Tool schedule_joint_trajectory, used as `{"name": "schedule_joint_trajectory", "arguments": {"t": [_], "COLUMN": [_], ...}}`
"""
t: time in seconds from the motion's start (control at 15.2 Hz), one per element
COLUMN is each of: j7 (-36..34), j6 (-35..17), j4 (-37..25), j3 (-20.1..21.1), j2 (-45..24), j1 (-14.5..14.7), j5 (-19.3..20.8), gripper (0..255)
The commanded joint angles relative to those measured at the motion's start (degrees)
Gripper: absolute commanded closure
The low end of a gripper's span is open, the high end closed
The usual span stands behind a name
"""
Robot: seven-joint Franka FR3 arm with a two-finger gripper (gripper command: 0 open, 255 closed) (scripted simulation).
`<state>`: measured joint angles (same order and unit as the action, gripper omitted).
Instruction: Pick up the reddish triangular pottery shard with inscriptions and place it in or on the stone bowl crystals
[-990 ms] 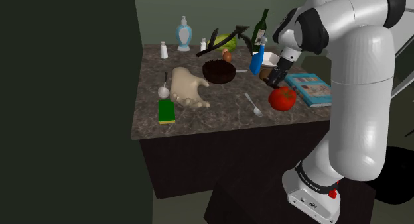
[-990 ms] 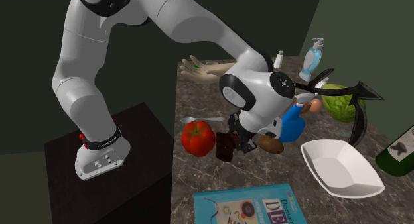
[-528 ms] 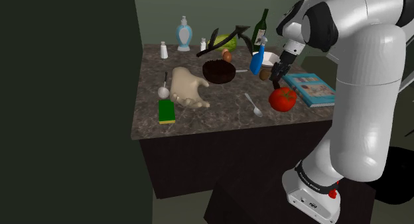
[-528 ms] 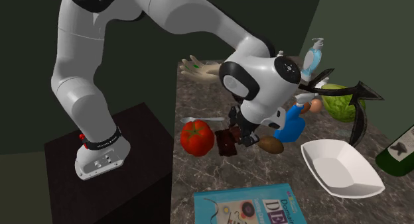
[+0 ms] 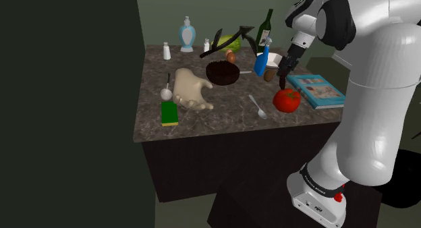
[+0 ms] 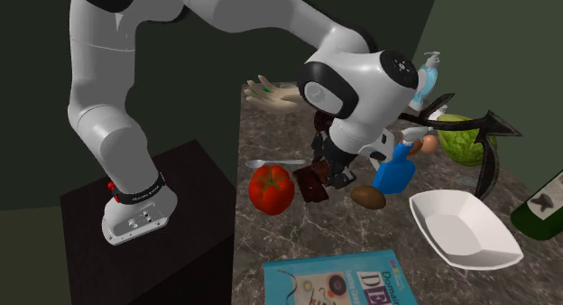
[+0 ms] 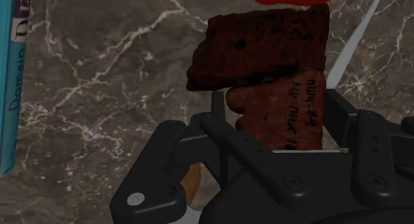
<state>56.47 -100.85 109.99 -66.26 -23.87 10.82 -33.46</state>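
– gripper [image 6: 320,177], item one. what do you log for it?
– fingers [image 7: 335,113] clamped on the shard [image 7: 278,77], one on each side of its near end, with the inscribed reddish face turned to the wrist camera. gripping there leaves most of the piece sticking out past the fingertips, so you can watch where its free end will land.
– item two, where is the shard?
– in the air, clear of the counter [image 5: 202,119], just beside the tomato [image 6: 270,188] and near the book [image 5: 314,90]. i judge it is held up so it can pass over the clutter rather than drag through it.
– item three, the bowl?
– dark bowl [image 5: 222,73], mid-counter, well apart from the gripper toward the shoulder view's left. a blue bottle [image 5: 262,60] stands roughly between them.
– risk for you?
– only one end is gripped, so a quick swing may let the piece pivot. carry it high past the bottle, then bring it low over the bowl before you open.
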Motion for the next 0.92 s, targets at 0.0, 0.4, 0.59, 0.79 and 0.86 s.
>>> {"name": "schedule_joint_trajectory", "arguments": {"t": [0.0, 0.4, 0.59, 0.79, 0.86], "j7": [-0.66, -2.75, -3.75, -4.70, -5.01], "j6": [1.11, 4.26, 5.94, 7.68, 8.28], "j4": [-0.90, -3.29, -4.68, -6.19, -6.73], "j3": [-0.55, -2.39, -3.15, -3.81, -4.01], "j2": [0.65, 2.99, 4.04, 4.98, 5.26], "j1": [0.31, 1.74, 2.31, 2.76, 2.89], "j5": [0.73, 3.06, 4.09, 5.02, 5.30], "gripper": [255, 255, 255, 255, 255]}}
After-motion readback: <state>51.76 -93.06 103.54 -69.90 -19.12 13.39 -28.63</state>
